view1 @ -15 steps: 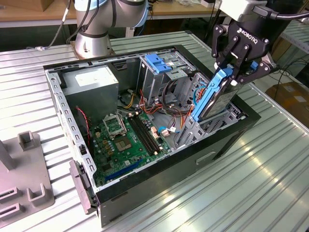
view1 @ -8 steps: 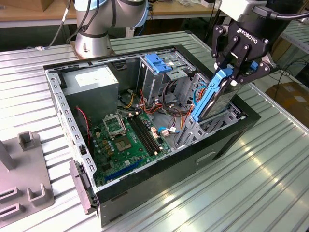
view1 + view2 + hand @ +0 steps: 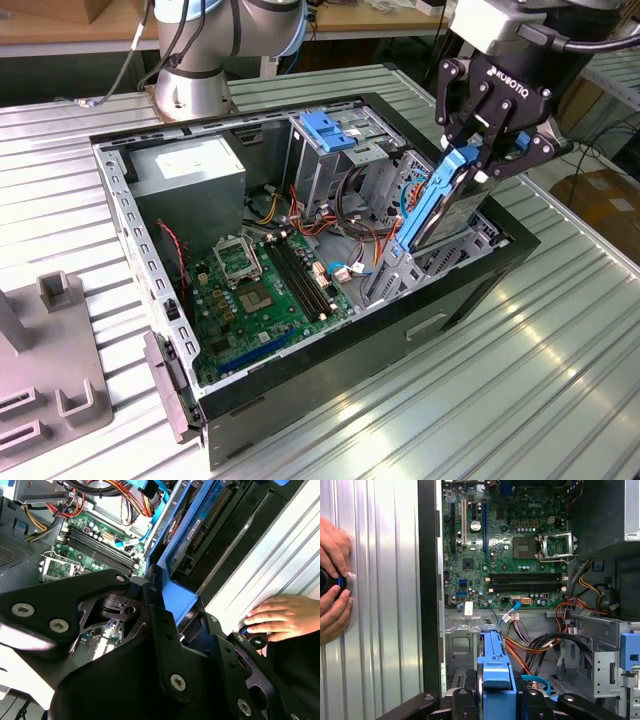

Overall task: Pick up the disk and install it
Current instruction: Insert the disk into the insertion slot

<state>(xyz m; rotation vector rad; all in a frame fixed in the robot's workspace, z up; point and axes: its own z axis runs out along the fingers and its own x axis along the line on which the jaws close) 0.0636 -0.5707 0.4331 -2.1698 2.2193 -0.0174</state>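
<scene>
The jaws are clamped on the blue top end of the disk (image 3: 450, 210), which hangs steeply tilted beneath them, long axis pointing down into the computer case (image 3: 330, 350).

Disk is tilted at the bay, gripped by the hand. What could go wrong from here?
1. The disk sits tilted in the hand, so its blue rail may jam against the drive bay instead of sliding in.
2. Orange and red cables lie beside that bay; the disk might pinch them.
3. A person's fingers rest on the table next to the case, possibly within the arm's sweep.
</scene>
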